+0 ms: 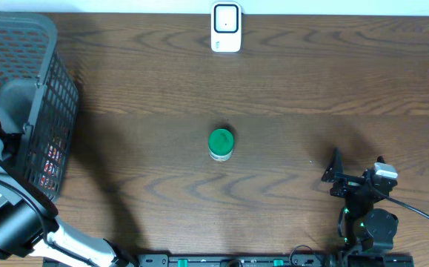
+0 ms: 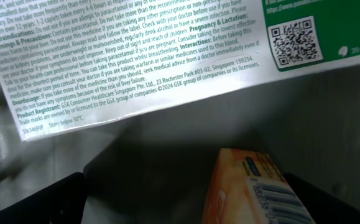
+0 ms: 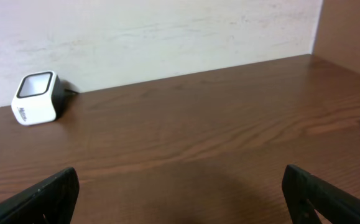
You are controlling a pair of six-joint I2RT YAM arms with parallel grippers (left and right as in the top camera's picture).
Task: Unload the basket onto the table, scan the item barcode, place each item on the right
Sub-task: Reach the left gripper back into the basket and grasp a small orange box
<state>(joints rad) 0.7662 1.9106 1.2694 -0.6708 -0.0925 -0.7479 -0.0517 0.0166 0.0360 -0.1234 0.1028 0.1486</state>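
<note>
- Presently, the left arm (image 1: 10, 222) reaches into the dark mesh basket (image 1: 47, 44) at the left edge of the table (image 1: 310, 89).
- Left gripper (image 2: 183, 186): jaws spread wide and gripping nothing.
- Inside the basket, an orange box (image 2: 242, 186) lies below and between those jaws, its barcode (image 2: 288, 202) facing up. Contact with either finger cannot be confirmed.
- A white medicine pack (image 2: 136, 56), with fine print and a QR code (image 2: 294, 39), lies just beyond the orange box.
- Right gripper (image 1: 357, 169): raised at the table's near right, fully open and empty.
- A green-lidded jar (image 1: 221, 143) stands upright mid-table, well apart from both grippers.
- The white scanner (image 1: 226, 27) sits at the far edge, in line with the jar.
</note>
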